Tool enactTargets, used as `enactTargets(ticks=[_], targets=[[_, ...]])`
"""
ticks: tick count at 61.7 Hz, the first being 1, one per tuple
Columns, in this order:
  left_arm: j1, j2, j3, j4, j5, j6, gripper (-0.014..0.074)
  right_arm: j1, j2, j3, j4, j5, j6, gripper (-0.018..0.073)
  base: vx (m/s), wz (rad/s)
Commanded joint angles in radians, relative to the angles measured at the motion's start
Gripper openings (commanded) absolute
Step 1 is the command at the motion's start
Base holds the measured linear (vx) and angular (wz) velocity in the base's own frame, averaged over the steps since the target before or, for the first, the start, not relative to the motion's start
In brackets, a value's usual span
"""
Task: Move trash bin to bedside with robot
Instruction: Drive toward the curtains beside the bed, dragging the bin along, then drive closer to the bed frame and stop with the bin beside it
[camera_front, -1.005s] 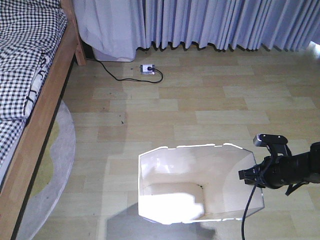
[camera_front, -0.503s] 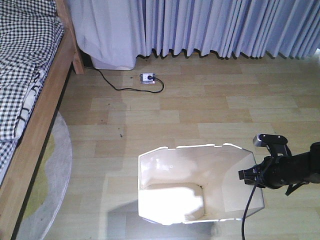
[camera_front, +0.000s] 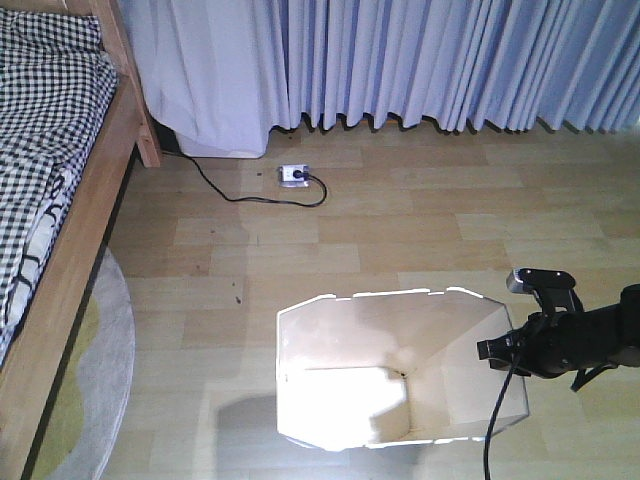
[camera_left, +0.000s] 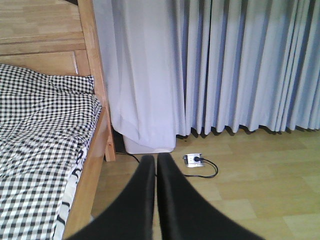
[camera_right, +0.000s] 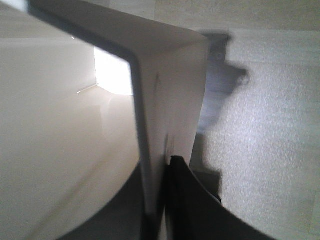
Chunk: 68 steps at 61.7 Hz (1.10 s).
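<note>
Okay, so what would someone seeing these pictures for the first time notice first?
The big white trash bin sits low in the front view, sunlit inside, with the right gripper clamped on its right-hand wall. Along the left edge runs the bed with black-and-white checked bedding, and pale blue curtains hang across the back. The left gripper, shut on nothing, points toward the curtains beside the bed.

Floor (camera_front: 400, 230), front centre: trash bin (camera_front: 340, 335), right gripper (camera_front: 497, 349) on its right wall; bed (camera_front: 50, 130) along left, rug (camera_front: 100, 380) partly under it; power socket (camera_front: 292, 175) and curtains (camera_front: 420, 60) behind.
</note>
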<state>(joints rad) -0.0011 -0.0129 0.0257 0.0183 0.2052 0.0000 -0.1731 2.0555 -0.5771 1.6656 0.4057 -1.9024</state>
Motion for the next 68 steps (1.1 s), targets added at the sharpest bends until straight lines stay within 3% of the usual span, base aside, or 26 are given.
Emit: enactTargets(ticks=[1, 68], targets=[[-0.002, -0.013, 0.019, -0.004, -0.068, 0.000, -0.0006, -0.004, -0.056, -0.015, 0.036, 0.197, 0.006, -0.0005, 0.22, 0.04], [-0.002, -0.013, 0.019, -0.004, -0.061, 0.000, -0.0006, -0.004, -0.056, -0.015, 0.036, 0.197, 0.006, -0.0005, 0.21, 0.02]])
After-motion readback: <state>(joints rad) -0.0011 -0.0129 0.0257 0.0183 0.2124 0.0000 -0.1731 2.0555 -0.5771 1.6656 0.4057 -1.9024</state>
